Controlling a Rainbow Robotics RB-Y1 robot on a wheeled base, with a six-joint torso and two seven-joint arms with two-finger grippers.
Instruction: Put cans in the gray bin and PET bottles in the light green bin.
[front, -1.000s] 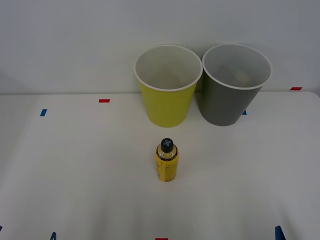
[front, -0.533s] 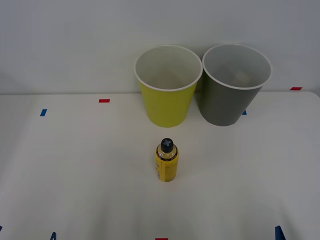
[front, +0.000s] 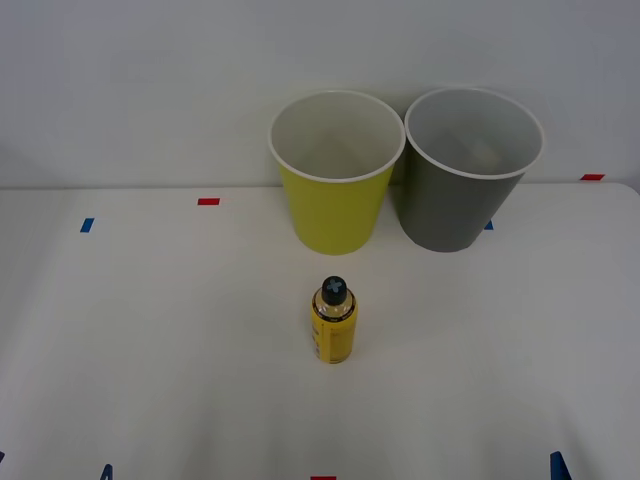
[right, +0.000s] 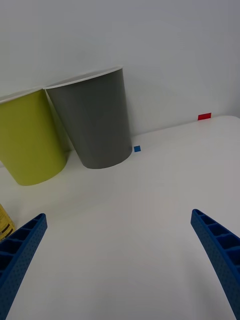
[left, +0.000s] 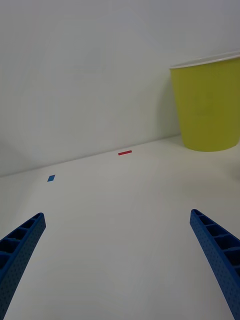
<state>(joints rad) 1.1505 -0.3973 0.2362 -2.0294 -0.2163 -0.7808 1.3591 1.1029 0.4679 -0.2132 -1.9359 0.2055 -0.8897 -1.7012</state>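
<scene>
- Right gripper (right: 120, 260): low over the table (front: 150, 350), blue ribbed fingers (right: 217, 250) spread wide, nothing between them; faces the bins.
- Left gripper (left: 117, 260): low over the table, fingers (left: 215, 250) spread wide, holding nothing.
- Can: upright on the table, black cap up, near the light green bin, on the robot's side of it.
- Light green bin (front: 335, 180): upright at the table's far edge.
- Gray bin (front: 465, 175): upright, just beside the green bin, on its right.
</scene>
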